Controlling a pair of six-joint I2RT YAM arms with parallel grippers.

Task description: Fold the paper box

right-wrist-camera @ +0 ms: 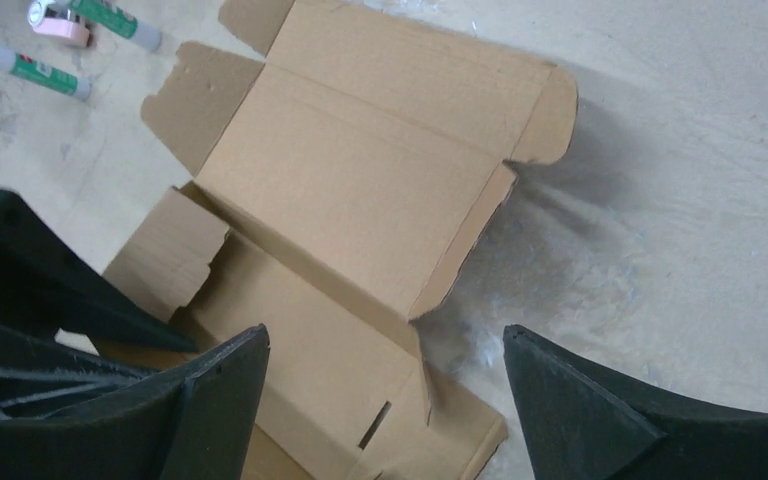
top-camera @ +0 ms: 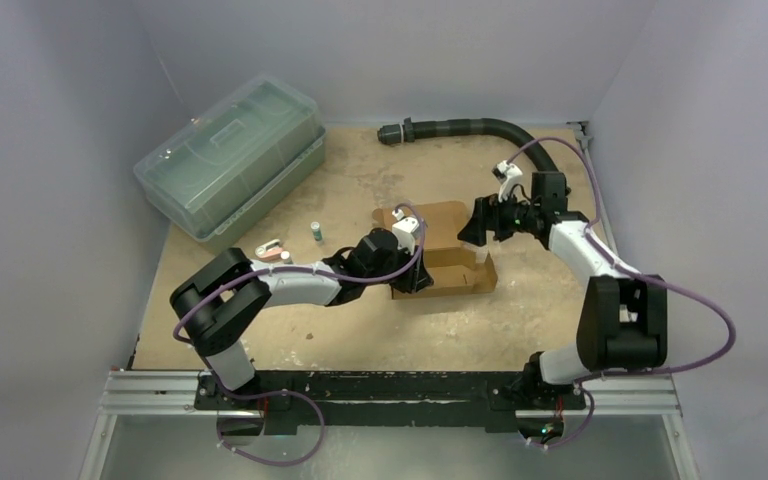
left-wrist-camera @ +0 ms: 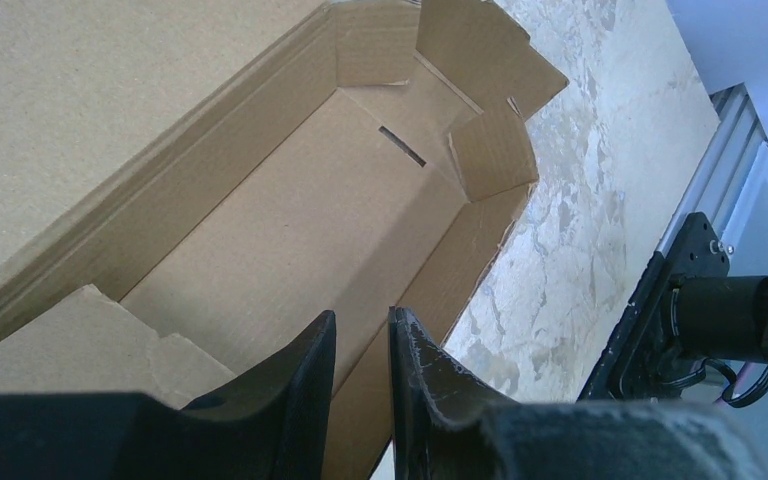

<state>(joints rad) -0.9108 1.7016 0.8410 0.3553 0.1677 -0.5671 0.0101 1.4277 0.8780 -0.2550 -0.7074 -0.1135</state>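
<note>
1. The box (top-camera: 445,225) lies in the middle of the desk (top-camera: 360,330), between the two arms. It is part folded: a shallow tray with raised long walls, and a wide lid panel lying flat on its far side.
2. In the left wrist view, small flaps at the tray's far end are turned inward. A narrow slot (left-wrist-camera: 402,146) is cut in the cardboard near that end.
3. The left fingers (left-wrist-camera: 310,370) stand close together, above the tray's near long wall, holding nothing. The edge of that wall runs below them.
4. The right fingers (right-wrist-camera: 220,390) are spread wide and hold nothing. They hover over the right end of the box, with the lid panel and its rounded end flap below them.
5. Left of the box, apart from it, two green-labelled tubes (right-wrist-camera: 30,65) and a pink roll (right-wrist-camera: 65,32) lie on the desk.
6. A clear, green-tinted bin (top-camera: 230,160) with its lid on sits at the far left corner.
7. A black hose (top-camera: 460,127) runs along the far edge.
</note>
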